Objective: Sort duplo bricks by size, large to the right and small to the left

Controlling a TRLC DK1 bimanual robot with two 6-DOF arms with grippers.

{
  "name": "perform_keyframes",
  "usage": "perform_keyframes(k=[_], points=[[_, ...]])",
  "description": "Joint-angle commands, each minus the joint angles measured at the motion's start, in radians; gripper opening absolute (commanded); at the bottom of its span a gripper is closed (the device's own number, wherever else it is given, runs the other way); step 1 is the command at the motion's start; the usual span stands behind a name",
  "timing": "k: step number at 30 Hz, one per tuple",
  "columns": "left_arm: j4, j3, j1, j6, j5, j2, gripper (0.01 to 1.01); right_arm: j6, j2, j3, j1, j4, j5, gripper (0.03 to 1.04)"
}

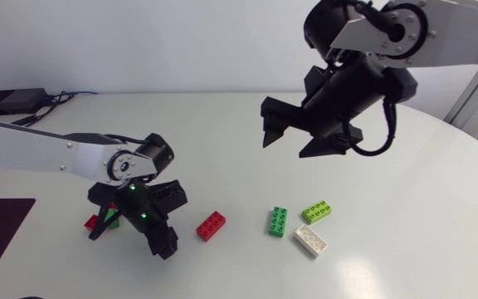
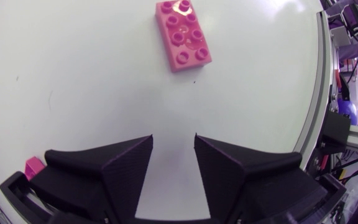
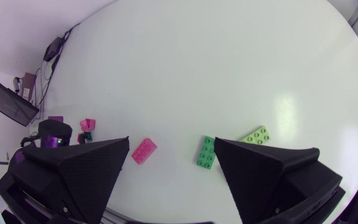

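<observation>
A: Head view first. Where's the next brick?
B: Red eight-stud plastic duplo brick (image 1: 212, 225), flat on the white desk (image 1: 222, 141), just ahead of the left gripper (image 1: 168, 223). Left fingers released, nothing in them. Small red brick (image 1: 92, 223) and small green brick (image 1: 111, 220) sit behind that gripper, on the left side.
A: Right arm?
B: Right gripper (image 1: 299, 137) hangs high over mid-desk, fingers released, empty. On the desk below, toward the right: dark green long brick (image 1: 278, 221), lime green long brick (image 1: 316, 212) and white long brick (image 1: 311, 240), close together and apart from the red one.
A: Left wrist view?
B: Bare desk between the fingers (image 2: 129, 171). Red brick (image 2: 183, 34) lies straight ahead, well apart. Its long axis runs roughly away from the gripper, slightly skewed. Desk edge off to one side, open room all round the brick.
A: Right wrist view?
B: Fingers (image 3: 79, 168) spread wide. Red, dark green and lime bricks show on the desk in the gap. White one hidden.
A: Call?
B: Left arm is nearer, I'd say. Red is large and belongs right. The fingers should close across its short width.
</observation>
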Motion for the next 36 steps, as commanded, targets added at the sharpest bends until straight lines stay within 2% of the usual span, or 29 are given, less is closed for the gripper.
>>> perform_keyframes(k=[1,7,17,27,31,33,36], points=[[0.016,0.056,-0.059,0.027,-0.033,0.041,0.277,-0.021,-0.050,-0.044,-0.024,0.003,0.000,0.98],[0.011,0.168,-0.125,0.028,-0.074,0.148,0.269,-0.030,-0.118,-0.087,-0.059,0.006,-0.005,0.98],[-0.004,0.306,-0.181,0.031,-0.077,0.256,0.259,-0.038,-0.164,-0.113,-0.115,0.005,-0.037,0.98],[-0.063,0.608,-0.308,0.008,-0.077,0.432,0.259,-0.072,-0.208,-0.156,-0.190,0.005,-0.052,0.98],[-0.087,0.668,-0.357,-0.015,-0.077,0.466,0.261,-0.076,-0.191,-0.179,-0.199,0.012,-0.059,0.98],[-0.109,0.654,-0.343,-0.015,-0.077,0.435,0.261,-0.073,-0.168,-0.193,-0.185,0.037,-0.059,0.98],[-0.115,0.579,-0.265,-0.009,-0.077,0.337,0.266,-0.073,-0.112,-0.194,-0.164,0.068,-0.059,0.98]])
